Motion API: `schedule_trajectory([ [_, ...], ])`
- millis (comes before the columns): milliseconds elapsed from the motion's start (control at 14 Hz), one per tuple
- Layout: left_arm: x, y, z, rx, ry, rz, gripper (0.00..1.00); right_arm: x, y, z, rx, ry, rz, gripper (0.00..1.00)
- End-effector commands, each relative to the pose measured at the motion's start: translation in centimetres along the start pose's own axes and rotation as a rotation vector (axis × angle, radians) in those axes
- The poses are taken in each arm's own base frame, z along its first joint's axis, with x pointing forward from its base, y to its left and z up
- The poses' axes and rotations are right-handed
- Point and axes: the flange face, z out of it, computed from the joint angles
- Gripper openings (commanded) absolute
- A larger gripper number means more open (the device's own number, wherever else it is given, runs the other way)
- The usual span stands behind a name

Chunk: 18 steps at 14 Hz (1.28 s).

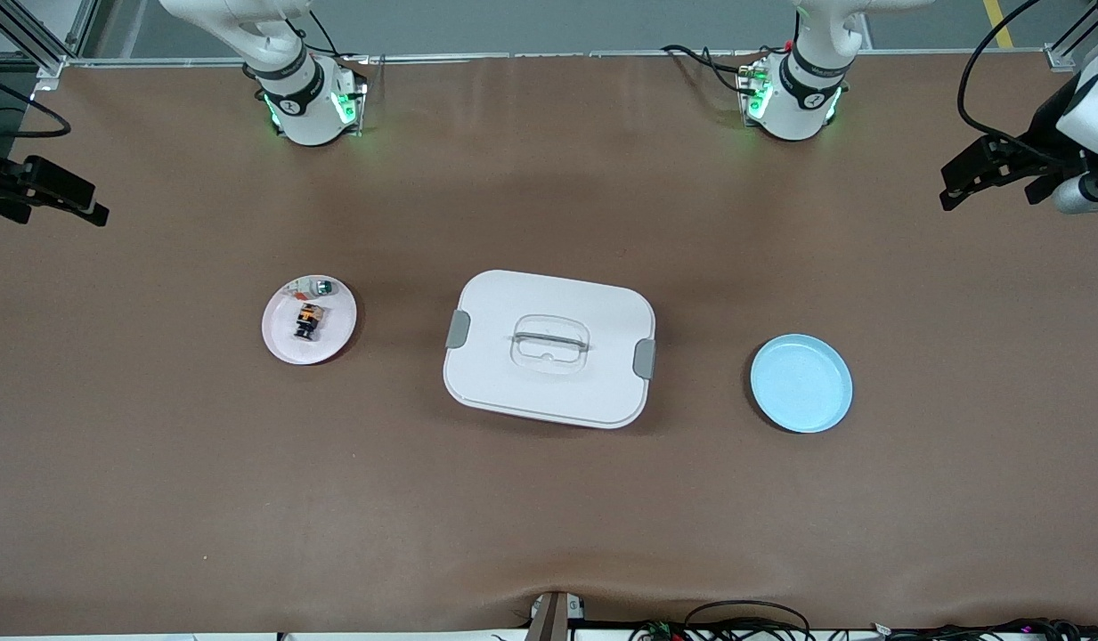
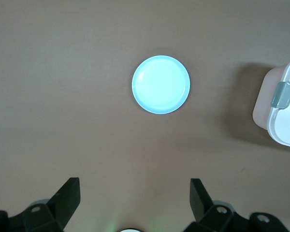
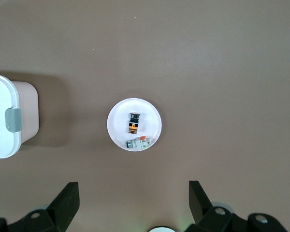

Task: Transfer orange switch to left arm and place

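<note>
The orange switch [image 1: 306, 320], a tiny black part with an orange band, lies on the pink plate [image 1: 286, 343] toward the right arm's end of the table; it also shows in the right wrist view [image 3: 134, 123]. The white box [image 1: 549, 347] with grey latches stands mid-table between the two plates. My right gripper [image 1: 45, 191] is open and empty, high at the table's end, apart from the pink plate. My left gripper [image 1: 1003, 174] is open and empty, high at the other end; its wrist view shows its fingers [image 2: 67, 195] wide apart and the blue plate.
A small clear-whitish piece [image 1: 321, 287] with green and red bits lies on the pink plate beside the switch. An empty blue plate [image 1: 801, 383] sits toward the left arm's end, also in the left wrist view [image 2: 161, 84]. Brown mat covers the table.
</note>
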Motion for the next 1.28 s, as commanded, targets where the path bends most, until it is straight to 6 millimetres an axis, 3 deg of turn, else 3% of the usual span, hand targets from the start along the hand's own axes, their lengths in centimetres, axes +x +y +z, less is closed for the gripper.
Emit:
schedule_trajectory([
  [0, 0.9, 0.0, 0.8, -0.003, -0.022, -0.009, 1.0, 0.2, -0.3, 0.5, -0.006, -0.009, -0.016, 1.0],
  [142, 1.0, 0.1, 0.9, -0.003, -0.026, -0.009, 1.0, 1.9, -0.1, 2.6, -0.019, -0.041, -0.01, 1.0],
  [285, 0.9, 0.1, 0.9, -0.003, -0.026, -0.01, 1.0, 4.5, 0.1, 6.6, -0.01, -0.097, -0.001, 1.0],
  [427, 0.8, 0.1, 0.9, -0.002, -0.029, -0.01, 1.0, 5.6, 0.0, 7.2, -0.027, -0.062, -0.003, 1.0],
  [570, 0.9, 0.1, 1.1, -0.002, -0.032, -0.01, 1.0, 7.6, 0.7, 10.1, -0.014, -0.072, 0.008, 1.0],
  [997, 1.2, 0.3, 1.5, -0.005, -0.032, 0.001, 1.0, 7.8, 2.6, 11.9, -0.011, -0.104, 0.042, 1.0],
  [1211, 1.2, 0.3, 1.5, -0.006, -0.029, 0.002, 1.0, 7.4, 1.1, 13.0, -0.005, -0.132, -0.132, 1.0],
])
